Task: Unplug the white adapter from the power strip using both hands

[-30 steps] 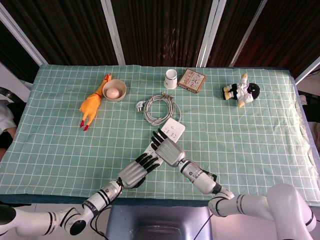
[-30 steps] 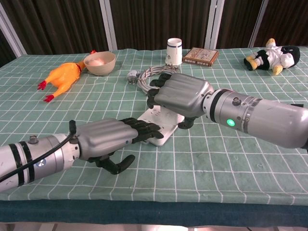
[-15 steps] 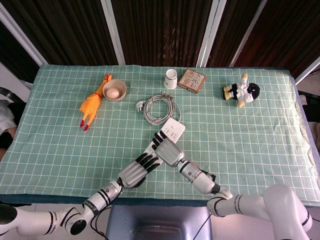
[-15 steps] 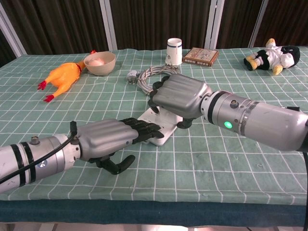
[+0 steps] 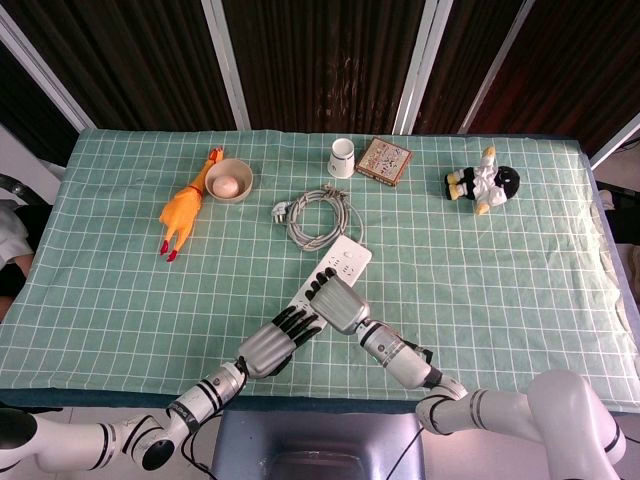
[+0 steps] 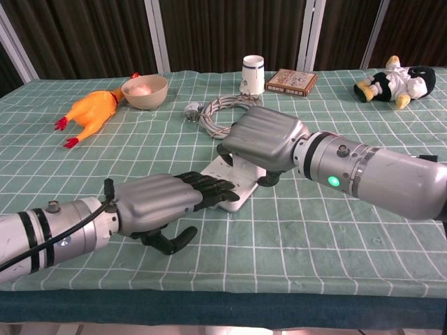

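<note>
A: Head view first. Where's the flat white plastic power strip [image 5: 338, 266]?

B: Mid-table on the green checked tablecloth [image 5: 500, 260], lying diagonally, just below the coiled grey cable [image 5: 318, 218]. Its near half is under the hands.

A: Left hand [image 5: 272, 340]?

B: Palm down, dark fingers [image 5: 303, 319] stretched flat onto the near end of the strip. Pressing on it, not wrapped round anything.

A: Right hand [image 5: 336, 300]?

B: Lying over the middle of the strip, back of the hand up, fingertips pointing across it to the upper left. The white adapter isn't visible; it may be hidden under that hand, can't tell.

A: Other stuff?

B: Orange rubber chicken toy [image 5: 183, 212] on the left, beige bowl with an egg [image 5: 229, 181] just beside it, white paper cup [image 5: 342, 157], patterned square box [image 5: 385, 160], black-and-white plush toy [image 5: 482, 185] far right.

A: Chest view.

B: Left hand [image 6: 157, 204] is flat, fingers touching the strip's [image 6: 241, 178] near edge, thumb hanging loose below with nothing in it. Right hand [image 6: 267, 143] is cupped over the strip, fingers curled down on the far side, thumb down at the near side touching the strip. Whether it actually grips the adapter, can't tell; the palm blocks it.

A: Cable [image 6: 220, 110]?

B: Behind the right hand, plug end lying toward the bowl [image 6: 144, 91]. Chicken [image 6: 91, 115], cup [image 6: 253, 75], box [image 6: 291, 81] and plush [image 6: 391, 82] along the back.
</note>
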### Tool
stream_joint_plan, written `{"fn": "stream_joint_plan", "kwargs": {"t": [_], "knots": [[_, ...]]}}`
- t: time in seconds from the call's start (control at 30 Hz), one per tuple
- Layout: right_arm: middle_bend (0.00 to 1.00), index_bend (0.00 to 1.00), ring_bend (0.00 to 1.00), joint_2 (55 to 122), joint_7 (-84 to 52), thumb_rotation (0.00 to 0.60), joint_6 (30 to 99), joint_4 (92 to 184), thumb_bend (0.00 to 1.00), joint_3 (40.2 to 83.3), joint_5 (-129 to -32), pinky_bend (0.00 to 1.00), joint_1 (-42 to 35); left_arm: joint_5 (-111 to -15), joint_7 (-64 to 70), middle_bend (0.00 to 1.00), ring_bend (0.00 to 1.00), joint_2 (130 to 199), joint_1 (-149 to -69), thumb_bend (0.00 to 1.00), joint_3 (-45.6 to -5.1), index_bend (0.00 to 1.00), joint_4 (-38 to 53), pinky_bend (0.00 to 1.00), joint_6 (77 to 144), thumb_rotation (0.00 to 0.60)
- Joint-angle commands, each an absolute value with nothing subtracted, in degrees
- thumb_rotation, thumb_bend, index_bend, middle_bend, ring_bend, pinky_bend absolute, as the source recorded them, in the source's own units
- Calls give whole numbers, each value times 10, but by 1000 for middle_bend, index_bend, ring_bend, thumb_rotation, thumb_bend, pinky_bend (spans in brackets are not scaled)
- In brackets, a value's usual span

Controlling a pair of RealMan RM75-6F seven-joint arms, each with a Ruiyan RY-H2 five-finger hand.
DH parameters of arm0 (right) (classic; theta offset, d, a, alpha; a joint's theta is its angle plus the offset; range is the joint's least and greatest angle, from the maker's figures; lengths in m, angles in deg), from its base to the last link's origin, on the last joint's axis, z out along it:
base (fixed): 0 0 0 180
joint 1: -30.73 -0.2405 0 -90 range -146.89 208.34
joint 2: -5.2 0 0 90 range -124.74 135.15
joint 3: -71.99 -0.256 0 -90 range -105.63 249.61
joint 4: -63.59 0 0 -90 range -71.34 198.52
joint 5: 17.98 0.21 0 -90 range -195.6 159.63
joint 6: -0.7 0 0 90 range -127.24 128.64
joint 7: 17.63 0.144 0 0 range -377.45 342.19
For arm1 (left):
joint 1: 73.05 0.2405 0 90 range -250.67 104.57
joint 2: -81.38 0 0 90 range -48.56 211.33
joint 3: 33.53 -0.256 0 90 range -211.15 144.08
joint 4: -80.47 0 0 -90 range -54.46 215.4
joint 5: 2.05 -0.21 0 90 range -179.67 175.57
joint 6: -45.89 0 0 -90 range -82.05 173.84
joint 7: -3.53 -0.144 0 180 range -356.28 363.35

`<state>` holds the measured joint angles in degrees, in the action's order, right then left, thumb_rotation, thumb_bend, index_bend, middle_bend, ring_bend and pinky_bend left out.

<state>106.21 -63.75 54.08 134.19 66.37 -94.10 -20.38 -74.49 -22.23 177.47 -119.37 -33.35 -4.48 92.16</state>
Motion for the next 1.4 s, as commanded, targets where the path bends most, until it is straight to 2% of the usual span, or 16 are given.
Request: {"fn": "stream_joint_plan", "kwargs": {"t": [0.03,0.3,0.87,1.4], "knots": [[575,787,408,1062,-630,600,541,1340,404,665,-945,508,-203,-744,-223,0,0,1775,-1194,657,-334,0,-44,0,922,600],[599,825,434,1063,-616,600,548,1339,404,665,-956,532,-202,-741,-229,0,0,1779,-1195,658,-335,0,-41,0,921,600],[605,836,440,1047,-610,600,540,1370,404,652,-938,538,-200,-741,-238,0,0,1785,-1196,657,-337,0,-41,0,924,600],[611,843,445,1035,-544,600,600,1373,404,668,-1009,544,-180,-755,-225,0,0,1782,-1196,657,-332,0,-45,0,936,600]]}}
